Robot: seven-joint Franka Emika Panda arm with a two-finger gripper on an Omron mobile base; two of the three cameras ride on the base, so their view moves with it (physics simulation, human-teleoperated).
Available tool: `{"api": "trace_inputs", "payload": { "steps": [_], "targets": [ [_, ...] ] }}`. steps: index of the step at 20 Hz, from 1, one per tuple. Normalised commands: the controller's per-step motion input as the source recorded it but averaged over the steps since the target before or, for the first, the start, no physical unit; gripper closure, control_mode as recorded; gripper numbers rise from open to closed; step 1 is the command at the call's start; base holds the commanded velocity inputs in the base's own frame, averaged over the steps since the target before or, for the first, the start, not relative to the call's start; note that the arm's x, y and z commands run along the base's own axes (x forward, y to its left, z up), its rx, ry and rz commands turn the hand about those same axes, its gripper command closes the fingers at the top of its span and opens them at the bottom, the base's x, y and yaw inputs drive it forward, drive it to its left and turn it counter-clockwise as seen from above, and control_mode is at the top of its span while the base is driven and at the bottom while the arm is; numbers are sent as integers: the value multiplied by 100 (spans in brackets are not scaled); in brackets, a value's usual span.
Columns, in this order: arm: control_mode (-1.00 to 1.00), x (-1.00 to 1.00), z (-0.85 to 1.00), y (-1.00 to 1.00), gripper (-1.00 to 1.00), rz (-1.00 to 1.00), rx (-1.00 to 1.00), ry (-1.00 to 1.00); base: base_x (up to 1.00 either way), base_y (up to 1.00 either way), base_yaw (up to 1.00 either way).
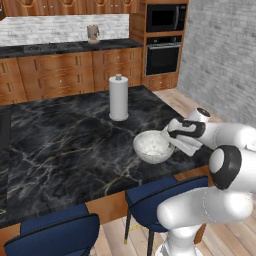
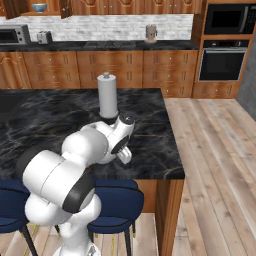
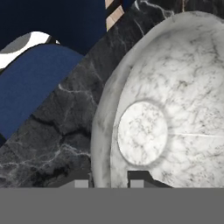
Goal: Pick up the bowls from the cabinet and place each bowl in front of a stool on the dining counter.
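Note:
The mottled grey-white bowl (image 1: 152, 146) sits upright on the black marble dining counter (image 1: 75, 150), near its front edge and behind a navy stool (image 1: 160, 197). My gripper (image 1: 168, 135) reaches in from the right at the bowl's right rim. In the hand view the bowl (image 3: 166, 109) looms close, and the two fingertips stand astride its wall, one outside and one inside, with my gripper (image 3: 109, 183) closed narrowly on the rim. Far off, the blue-patterned bowl (image 2: 39, 7) rests on a shelf of the wooden cabinet (image 2: 17, 7).
A white paper towel roll (image 1: 118, 97) stands upright behind the bowl. A second stool (image 1: 55, 230) sits at the counter's front left. The counter's right end (image 2: 172, 150) drops to wooden floor. An oven and microwave column (image 1: 164, 45) stands at the back.

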Motion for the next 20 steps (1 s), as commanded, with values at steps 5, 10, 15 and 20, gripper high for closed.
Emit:
{"api": "trace_inputs", "payload": {
  "steps": [5, 10, 15, 20],
  "targets": [
    [-100, 1, 0, 0, -100, 3, 0, 0, 0, 0, 0],
    [-100, 0, 2, 0, -100, 0, 0, 0, 0, 0, 0],
    [-100, -37, 37, 0, -100, 1, -13, 0, 0, 0, 0],
    [-100, -92, 82, 0, -100, 13, -23, 0, 0, 0, 0]
  ]
}}
